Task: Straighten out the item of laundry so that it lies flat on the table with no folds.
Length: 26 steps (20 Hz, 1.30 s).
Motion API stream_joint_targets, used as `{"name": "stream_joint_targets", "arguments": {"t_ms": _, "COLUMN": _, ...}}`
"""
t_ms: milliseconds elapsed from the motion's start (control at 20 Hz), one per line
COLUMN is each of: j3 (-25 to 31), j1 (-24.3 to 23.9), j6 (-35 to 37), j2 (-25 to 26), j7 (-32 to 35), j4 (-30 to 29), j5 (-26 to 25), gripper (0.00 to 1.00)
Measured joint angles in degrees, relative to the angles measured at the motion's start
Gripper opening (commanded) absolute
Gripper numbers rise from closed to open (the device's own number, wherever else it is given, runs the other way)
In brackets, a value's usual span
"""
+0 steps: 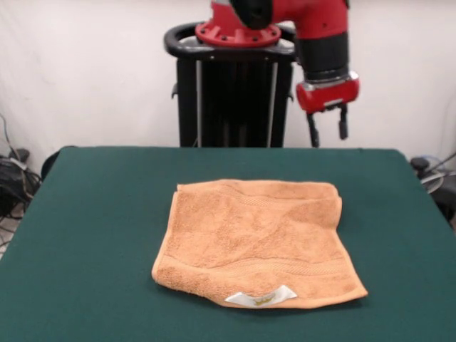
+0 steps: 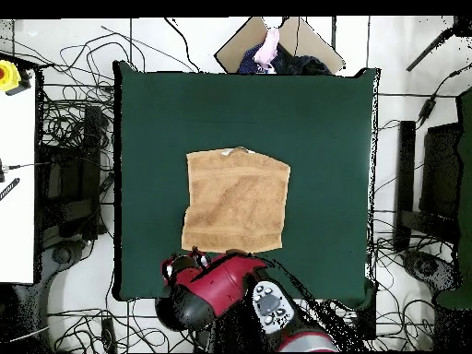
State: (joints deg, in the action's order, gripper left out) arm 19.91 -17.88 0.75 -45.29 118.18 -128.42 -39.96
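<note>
Towel (image 1: 256, 241) lying mid-desk (image 1: 92, 214), looking nearly flat, far-right corner rumpling slightly. Hand (image 1: 328, 130) hanging empty above desk's far edge, prongs parted fully. Terry likely soft, light, limp; pinching rumpled corner and pulling outward seeming best.

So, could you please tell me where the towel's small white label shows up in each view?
Front view: the white label sits on the towel's near edge, bottom centre.
Overhead view: it is a pale sliver at the towel's top edge.
Shared landmark: the green table.
</note>
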Motion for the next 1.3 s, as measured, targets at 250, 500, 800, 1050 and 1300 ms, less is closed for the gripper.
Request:
{"name": "stream_joint_targets", "arguments": {"t_ms": 250, "j3": -2.1, "j1": 5.8, "j6": 0.0, "j2": 1.0, "j7": 0.0, "j4": 1.1, "j5": 0.7, "gripper": 1.0}}
{"name": "stream_joint_targets", "arguments": {"t_ms": 500, "j3": -7.2, "j1": 12.0, "j6": 0.0, "j2": 0.3, "j7": 0.0, "j4": 1.7, "j5": 3.7, "gripper": 1.0}}
{"name": "stream_joint_targets", "arguments": {"t_ms": 800, "j3": -17.8, "j1": 20.6, "j6": 0.0, "j2": 0.0, "j7": 0.4, "j4": 1.8, "j5": 13.1, "gripper": 1.0}}
{"name": "stream_joint_targets", "arguments": {"t_ms": 1050, "j3": -22.8, "j1": 23.4, "j6": -0.6, "j2": 0.5, "j7": 1.1, "j4": 1.7, "j5": 19.7, "gripper": 1.0}}
{"name": "stream_joint_targets", "arguments": {"t_ms": 1300, "j3": -26.8, "j1": 24.0, "j6": -5.3, "j2": 2.2, "j7": 1.4, "j4": 1.2, "j5": 26.7, "gripper": 1.0}}
